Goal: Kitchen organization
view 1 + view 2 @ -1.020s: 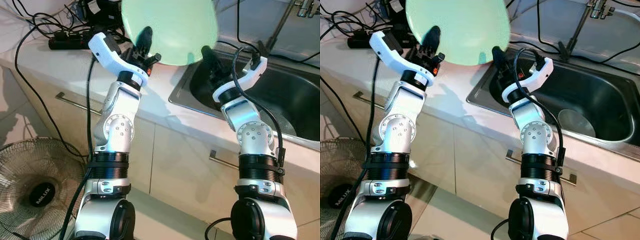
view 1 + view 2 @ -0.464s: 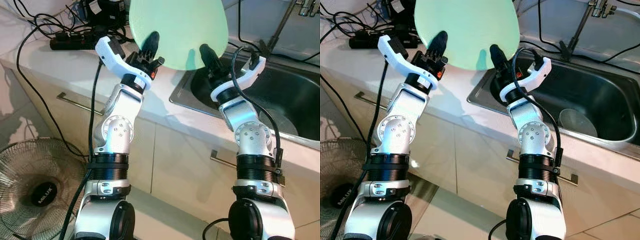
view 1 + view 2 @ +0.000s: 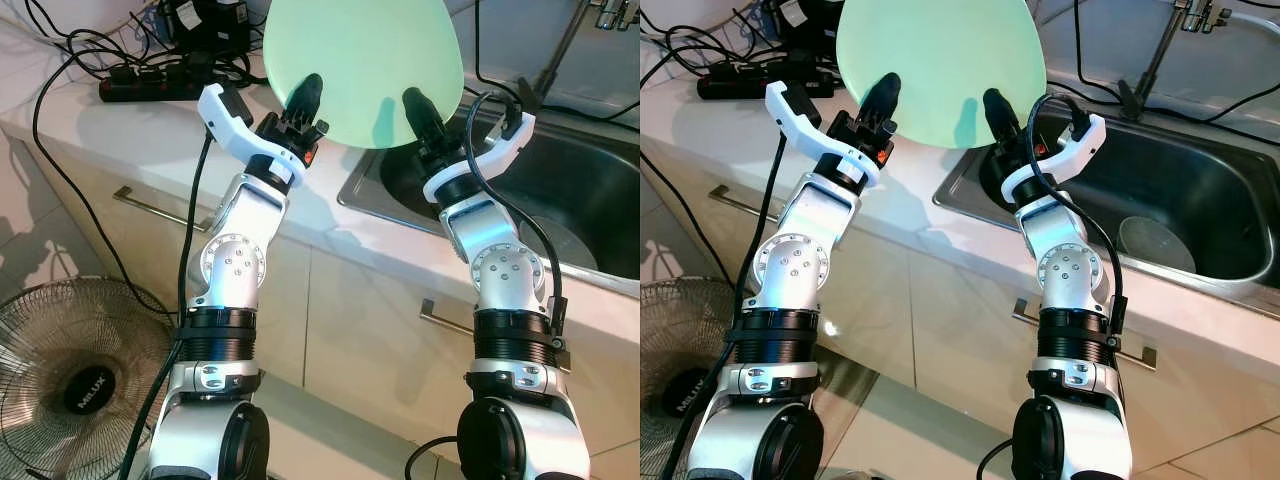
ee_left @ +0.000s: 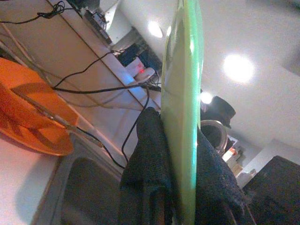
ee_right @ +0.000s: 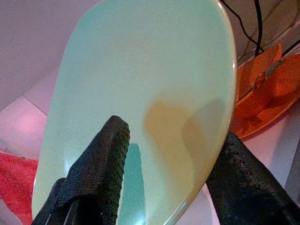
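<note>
Left eye view: pale green plate (image 3: pixel 362 62) held upright over the desk (image 3: pixel 150 135), now shifted right toward the sink (image 3: pixel 560 195).

Over the last second the plate has drifted right, its edge reaching over the steel basin's far left corner; judged, a handover or a placing is under way. It is smooth, glossy, round and thin-rimmed. The left claw (image 4: pixel 180 161) pinches its rim between rough black pads; the right claw (image 5: pixel 168 187) stands spread, one finger before the plate's face and one past its rim, not visibly clamping.
</note>
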Controlling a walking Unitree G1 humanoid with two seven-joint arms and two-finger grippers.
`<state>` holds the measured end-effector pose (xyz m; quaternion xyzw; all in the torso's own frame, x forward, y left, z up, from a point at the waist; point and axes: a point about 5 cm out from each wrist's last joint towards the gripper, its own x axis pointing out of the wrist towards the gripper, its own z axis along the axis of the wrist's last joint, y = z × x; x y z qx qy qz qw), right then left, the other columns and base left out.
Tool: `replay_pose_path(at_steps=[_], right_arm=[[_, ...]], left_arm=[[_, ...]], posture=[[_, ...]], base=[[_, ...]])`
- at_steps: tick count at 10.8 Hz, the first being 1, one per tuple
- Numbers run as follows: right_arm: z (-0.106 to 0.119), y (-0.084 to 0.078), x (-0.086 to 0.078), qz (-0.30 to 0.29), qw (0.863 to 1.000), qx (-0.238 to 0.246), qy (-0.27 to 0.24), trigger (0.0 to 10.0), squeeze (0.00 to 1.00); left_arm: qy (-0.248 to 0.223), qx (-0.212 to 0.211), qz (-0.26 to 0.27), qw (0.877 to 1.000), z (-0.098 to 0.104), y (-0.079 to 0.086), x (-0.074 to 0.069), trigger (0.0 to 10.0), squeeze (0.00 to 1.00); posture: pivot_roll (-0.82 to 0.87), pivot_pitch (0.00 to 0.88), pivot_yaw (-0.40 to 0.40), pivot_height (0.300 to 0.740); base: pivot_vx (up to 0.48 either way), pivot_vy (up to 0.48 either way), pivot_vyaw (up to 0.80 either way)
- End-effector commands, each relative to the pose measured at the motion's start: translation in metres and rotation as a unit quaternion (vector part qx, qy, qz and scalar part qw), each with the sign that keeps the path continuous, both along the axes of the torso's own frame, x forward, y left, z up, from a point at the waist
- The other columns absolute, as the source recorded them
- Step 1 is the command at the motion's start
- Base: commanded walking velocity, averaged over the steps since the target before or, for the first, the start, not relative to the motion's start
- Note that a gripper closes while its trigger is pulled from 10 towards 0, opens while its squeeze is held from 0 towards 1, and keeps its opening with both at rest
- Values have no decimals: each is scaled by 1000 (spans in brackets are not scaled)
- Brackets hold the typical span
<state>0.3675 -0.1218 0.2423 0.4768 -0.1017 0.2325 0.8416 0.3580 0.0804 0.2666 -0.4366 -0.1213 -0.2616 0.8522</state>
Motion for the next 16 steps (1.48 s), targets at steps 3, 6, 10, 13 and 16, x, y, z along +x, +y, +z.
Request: replay_pose_path(at_steps=[3, 6, 10, 13, 16], right_arm=[[2, -9, -3, -16, 1000, 10, -10, 0, 0], [3, -9, -2, -17, 1000, 13, -9, 0, 0], [8, -9, -3, -15, 999, 29, -17, 0, 0], [16, -21, 1, -53, 996, 71, -10, 0, 0], [17, -37, 7, -104, 990, 95, 6, 0, 0]], left_arm=[[18, -33, -25, 999, -10, -12, -4, 10000, 0], [27, 27, -19, 999, -18, -16, -2, 10000, 0], [18, 112, -28, 993, -26, -28, -4, 10000, 1000], [11, 167, -26, 986, -33, -31, -6, 10000, 1000], [1, 224, -27, 974, -37, -37, -8, 10000, 1000]], posture=[[89, 61, 0, 740], [90, 66, -1, 740], [89, 64, 2, 740], [91, 62, 1, 740], [92, 61, 1, 740]], base=[[0, 0, 0], [0, 0, 0], [0, 0, 0], [0, 0, 0], [0, 0, 0]])
